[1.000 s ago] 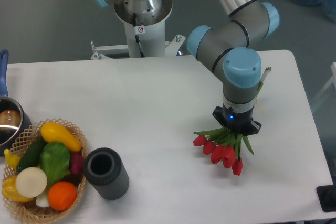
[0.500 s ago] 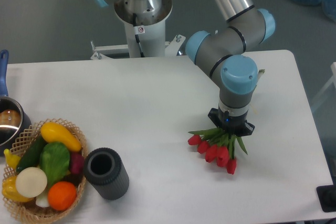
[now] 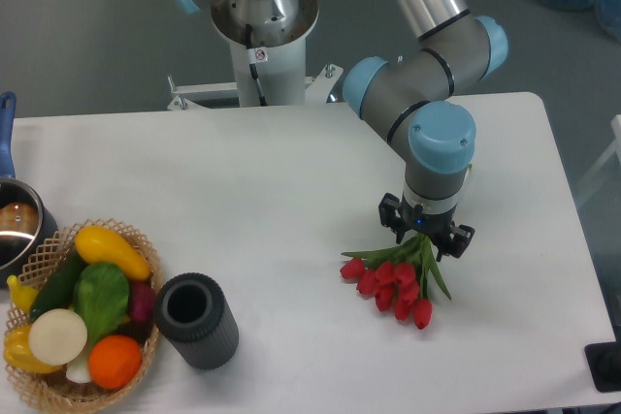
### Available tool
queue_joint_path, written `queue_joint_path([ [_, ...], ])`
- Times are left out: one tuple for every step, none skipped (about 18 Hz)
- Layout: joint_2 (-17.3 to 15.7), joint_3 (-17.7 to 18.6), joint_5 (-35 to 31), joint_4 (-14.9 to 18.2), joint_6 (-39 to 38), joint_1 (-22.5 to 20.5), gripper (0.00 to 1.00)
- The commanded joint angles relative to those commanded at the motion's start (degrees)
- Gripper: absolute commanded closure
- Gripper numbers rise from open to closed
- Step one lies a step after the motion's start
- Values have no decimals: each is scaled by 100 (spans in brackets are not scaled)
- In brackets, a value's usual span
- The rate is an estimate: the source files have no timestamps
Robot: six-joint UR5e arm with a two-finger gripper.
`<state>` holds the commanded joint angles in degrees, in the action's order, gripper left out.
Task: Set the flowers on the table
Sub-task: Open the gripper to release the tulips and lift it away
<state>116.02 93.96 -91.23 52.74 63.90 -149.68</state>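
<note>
Table (image 3: 243,191): white, rounded corners, near right corner cut by the frame edge. Flowers (image 3: 393,283): red tulip bunch, right of centre, buds fanned toward the near edge, stems running up under the gripper (image 3: 425,239). Gripper: points straight down over the stems; fingers spread open, not pinching them. Dark ribbed cylinder (image 3: 197,320): upright, near left, just beside a wicker basket (image 3: 136,239) of fruit and vegetables. Pot (image 3: 15,230): blue handle, cut off at left edge. All left-side items well apart from the flowers.
</note>
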Motion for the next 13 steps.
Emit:
queue_joint_path([
  [0,0,0,-105,0,-44,0],
  [0,0,0,-193,0,-70,0],
  [-9,0,-17,-211,-9,-97,0],
  [-26,0,-26,-220,26,-158,0],
  [-79,0,-18,-229,52,-193,0],
  [-97,0,-18,-246,70,-202,0],
  [-97,-35,-18,-247,70,-246,0],
  [-123,-44,0,-247,79,-333,0],
  [-202,-44,17,-247,123,-404,0],
  [-298,-61,26,-229,193,-474,0],
  [-334,-70,26,-194,341,-588,0],
  [-343,-70,18,-168,560,-676,0],
  [-343,-70,-9,-159,815,-712,0],
])
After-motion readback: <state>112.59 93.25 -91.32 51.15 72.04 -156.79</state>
